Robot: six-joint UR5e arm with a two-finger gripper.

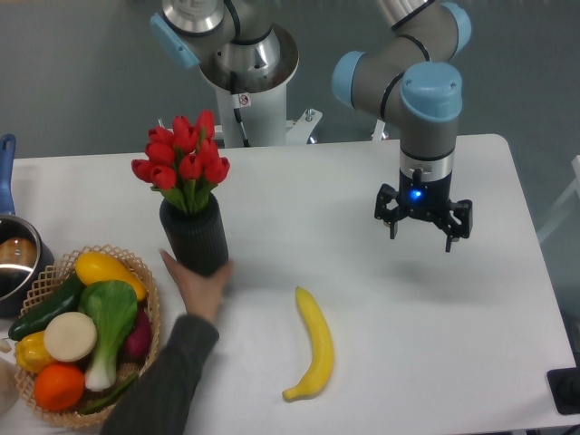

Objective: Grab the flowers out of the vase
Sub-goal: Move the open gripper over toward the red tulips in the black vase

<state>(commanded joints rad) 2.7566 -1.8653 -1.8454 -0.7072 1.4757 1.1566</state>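
Camera view: flowers [184, 163] still in vase [195, 234]; your gripper [423, 220] well apart, fingers spread, holding nothing. Whole pick remains.

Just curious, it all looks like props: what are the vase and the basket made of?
The vase looks like matte black plastic or ceramic, ribbed and without shine; which one is unclear. The basket looks like woven wicker or rattan: tan strands with an open looped rim.

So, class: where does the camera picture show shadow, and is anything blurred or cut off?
Fixed camera view: soft shadow on the table under the gripper; the flowers and vase look sharp; the pot is cut off at the left edge.
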